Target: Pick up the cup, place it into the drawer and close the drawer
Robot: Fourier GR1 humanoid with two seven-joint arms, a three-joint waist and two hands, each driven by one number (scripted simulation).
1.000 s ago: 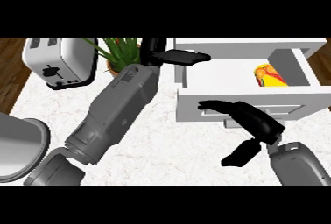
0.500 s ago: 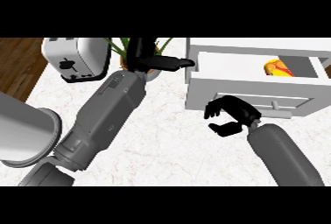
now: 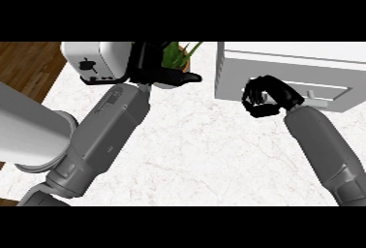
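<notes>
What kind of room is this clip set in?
Most likely a kitchen: a toaster and a potted plant stand on a white marble counter, beside a white drawer unit.

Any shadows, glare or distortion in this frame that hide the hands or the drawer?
Head view: lighting is even, no glare; the black right hand stands out against the white drawer front; the left hand stands out against the white toaster and green plant behind it; a steep downward angle foreshortens both forearms.
</notes>
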